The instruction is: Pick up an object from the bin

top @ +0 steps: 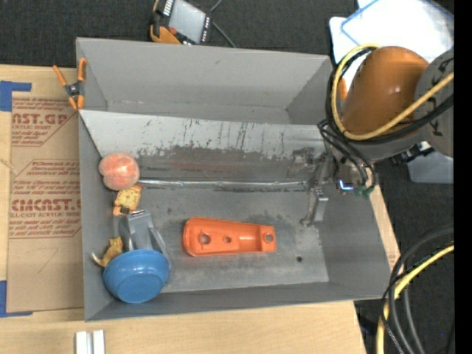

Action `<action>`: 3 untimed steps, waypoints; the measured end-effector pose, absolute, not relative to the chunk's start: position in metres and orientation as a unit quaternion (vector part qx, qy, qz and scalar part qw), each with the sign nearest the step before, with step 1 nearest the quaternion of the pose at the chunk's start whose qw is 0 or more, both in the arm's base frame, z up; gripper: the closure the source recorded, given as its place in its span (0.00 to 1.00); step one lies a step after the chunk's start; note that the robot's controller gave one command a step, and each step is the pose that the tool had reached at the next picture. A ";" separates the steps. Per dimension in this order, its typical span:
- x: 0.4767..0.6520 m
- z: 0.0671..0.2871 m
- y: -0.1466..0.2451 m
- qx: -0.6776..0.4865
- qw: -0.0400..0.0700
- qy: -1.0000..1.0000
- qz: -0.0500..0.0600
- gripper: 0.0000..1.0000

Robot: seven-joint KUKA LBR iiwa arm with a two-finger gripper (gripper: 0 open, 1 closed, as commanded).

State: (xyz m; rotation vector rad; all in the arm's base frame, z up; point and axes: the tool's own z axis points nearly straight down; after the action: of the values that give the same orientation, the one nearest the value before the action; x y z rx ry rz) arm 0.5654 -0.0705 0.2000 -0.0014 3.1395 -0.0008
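My gripper (316, 209) hangs low at the right end of the bin, close to the right wall, with nothing seen in it. The nearest loose thing is an orange flat plastic piece with holes (229, 238), lying on the bin floor a little to the gripper's left and lower in the view. A pink-peach ball (118, 170) rests far off by the left wall.
In the bin's front left corner lie a blue bowl (136, 275), a small yellow toy (127, 198), a grey clear piece (137, 228) and a yellow scrap (110, 254). The arm with its orange cover and cables stands over the right rim.
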 end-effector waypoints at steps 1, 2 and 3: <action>0.565 0.200 -0.071 0.000 0.001 1.000 0.000 0.00; 0.563 0.114 -0.030 -0.028 0.003 1.000 -0.001 0.00; 0.560 0.115 -0.042 -0.016 0.006 1.000 -0.001 0.00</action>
State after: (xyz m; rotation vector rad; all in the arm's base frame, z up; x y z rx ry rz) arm 0.5601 -0.0421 0.1150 -0.0499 3.1286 -0.0026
